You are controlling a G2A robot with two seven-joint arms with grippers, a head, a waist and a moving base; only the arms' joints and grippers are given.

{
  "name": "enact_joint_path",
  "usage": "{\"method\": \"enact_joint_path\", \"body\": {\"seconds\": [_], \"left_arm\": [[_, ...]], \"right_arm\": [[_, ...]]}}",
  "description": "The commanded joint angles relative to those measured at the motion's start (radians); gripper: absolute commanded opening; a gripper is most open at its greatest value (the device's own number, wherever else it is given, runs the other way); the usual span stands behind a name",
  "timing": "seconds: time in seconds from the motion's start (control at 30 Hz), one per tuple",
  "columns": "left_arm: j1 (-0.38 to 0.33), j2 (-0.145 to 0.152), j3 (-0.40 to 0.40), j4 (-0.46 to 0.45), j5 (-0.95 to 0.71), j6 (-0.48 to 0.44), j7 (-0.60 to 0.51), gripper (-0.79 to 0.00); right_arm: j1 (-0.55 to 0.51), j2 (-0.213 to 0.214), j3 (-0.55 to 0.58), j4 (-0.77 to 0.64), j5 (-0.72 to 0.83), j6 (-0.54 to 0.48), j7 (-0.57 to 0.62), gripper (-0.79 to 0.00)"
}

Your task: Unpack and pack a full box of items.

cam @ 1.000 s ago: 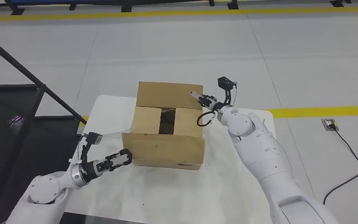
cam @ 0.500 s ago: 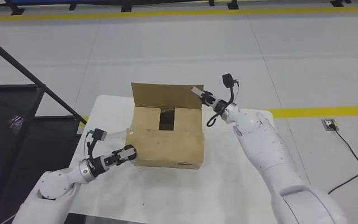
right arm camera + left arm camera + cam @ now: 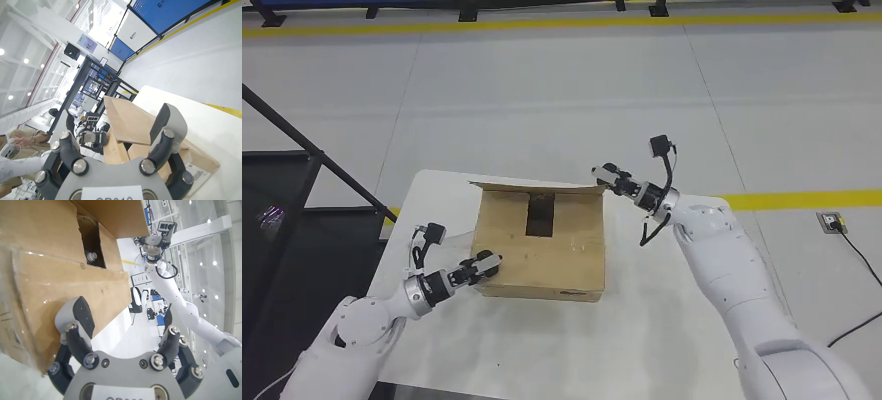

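Both pairs of jaws are spread, so the raised flap [image 3: 128,121] between the right pair could drop shut over the box [image 3: 542,250].

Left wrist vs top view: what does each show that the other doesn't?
Left wrist adds: a grey capped item inside the box, through the gap between inner flaps. Top view adds: the white table's outline and the black frame beside it. Both: the box, the open left gripper at its corner, the right gripper at the raised flap.
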Motion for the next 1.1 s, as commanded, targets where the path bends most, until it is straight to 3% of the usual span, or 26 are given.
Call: {"method": "enact_joint_path", "body": {"seconds": [0.0,0.47,0.87,1.07], "left_arm": [[-0.007,-0.003,0.009,0.000,0.021,0.007,0.018,0.000],[-0.037,-0.022,0.047,0.015,0.077,0.028,0.085,0.000],[-0.061,-0.037,0.066,0.045,0.098,0.027,0.123,0.000],[-0.028,-0.033,0.017,0.030,0.110,0.003,0.187,0.000]], "right_arm": [[-0.007,0.005,0.003,-0.017,0.039,0.010,0.080,0.000],[-0.097,0.030,-0.052,-0.270,-0.023,0.351,0.234,0.000],[-0.246,0.062,-0.046,-0.477,-0.041,0.513,0.253,0.000],[-0.276,0.070,-0.043,-0.495,-0.020,0.547,0.244,0.000]]}}
